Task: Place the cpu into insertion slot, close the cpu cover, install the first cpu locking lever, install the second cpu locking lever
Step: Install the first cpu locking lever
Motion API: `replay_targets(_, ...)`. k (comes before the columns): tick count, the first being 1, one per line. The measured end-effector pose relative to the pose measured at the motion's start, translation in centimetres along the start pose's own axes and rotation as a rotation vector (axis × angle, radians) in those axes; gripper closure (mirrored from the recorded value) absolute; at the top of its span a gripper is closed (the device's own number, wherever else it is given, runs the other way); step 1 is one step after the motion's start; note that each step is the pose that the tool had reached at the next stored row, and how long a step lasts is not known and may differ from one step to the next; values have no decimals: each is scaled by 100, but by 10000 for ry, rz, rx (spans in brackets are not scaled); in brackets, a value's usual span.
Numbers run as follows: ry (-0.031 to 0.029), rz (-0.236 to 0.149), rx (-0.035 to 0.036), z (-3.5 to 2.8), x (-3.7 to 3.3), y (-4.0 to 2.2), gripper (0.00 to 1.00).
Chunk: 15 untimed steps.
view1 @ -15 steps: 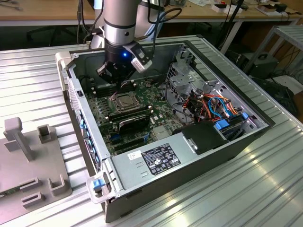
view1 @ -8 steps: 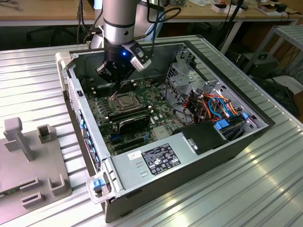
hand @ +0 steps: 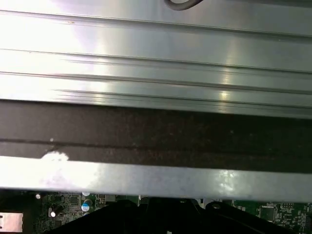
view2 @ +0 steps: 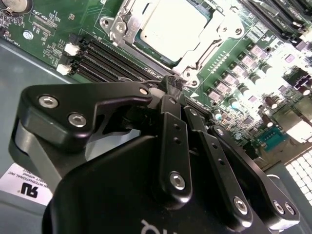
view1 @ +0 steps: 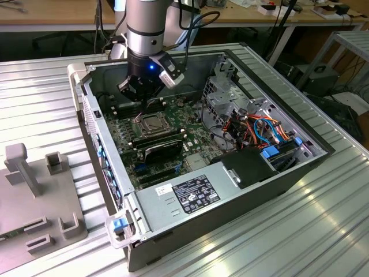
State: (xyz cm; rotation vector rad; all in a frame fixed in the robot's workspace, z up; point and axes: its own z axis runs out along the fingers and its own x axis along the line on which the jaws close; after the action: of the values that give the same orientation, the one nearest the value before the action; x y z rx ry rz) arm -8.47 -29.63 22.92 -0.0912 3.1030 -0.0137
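Though closed, fingers (view2: 171, 114) near cpu cover (view2: 209, 40)

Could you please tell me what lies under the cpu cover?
Through the cut-out of the cpu cover, the silvery top of the cpu shows; its edges and whatever lies beneath are covered.

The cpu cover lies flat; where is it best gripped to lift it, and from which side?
Likely the outer edge of the cover, from above: it is a thin frame lying flat around the cpu, so only its rim offers a hold.
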Motion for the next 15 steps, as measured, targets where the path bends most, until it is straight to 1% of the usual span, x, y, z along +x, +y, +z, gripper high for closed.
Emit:
replay_targets(7, -1, 2, -1, 31, -46, 20, 89)
replay_targets(9, 0, 2, 0, 44, -91, 21, 89)
replay_targets(15, -1, 2, -1, 74, -170, 22, 89)
